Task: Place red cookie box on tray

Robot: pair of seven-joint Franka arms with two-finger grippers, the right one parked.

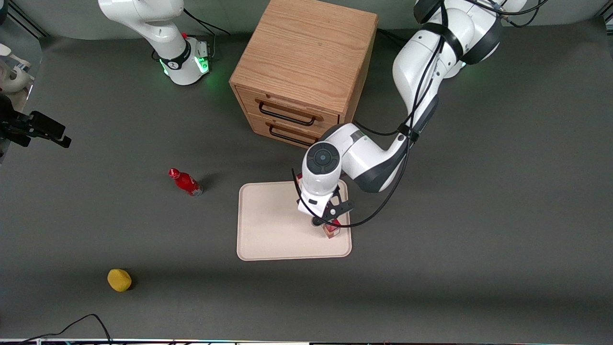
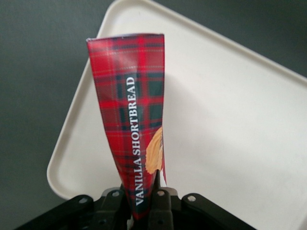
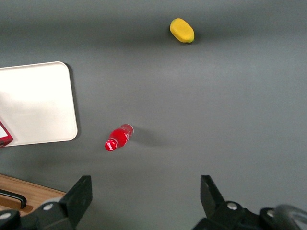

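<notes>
The gripper [image 2: 144, 203] pinches the box [image 2: 132, 124] around its middle, its fingers [image 2: 160, 201] pressed against the narrow sides, and the box hangs just below it over the tray [image 1: 268, 230], near the tray's edge toward the working arm's end. This looks like the placing step: whether the box already touches the tray cannot be told, so next comes lowering until it rests, then spreading the fingers
</notes>
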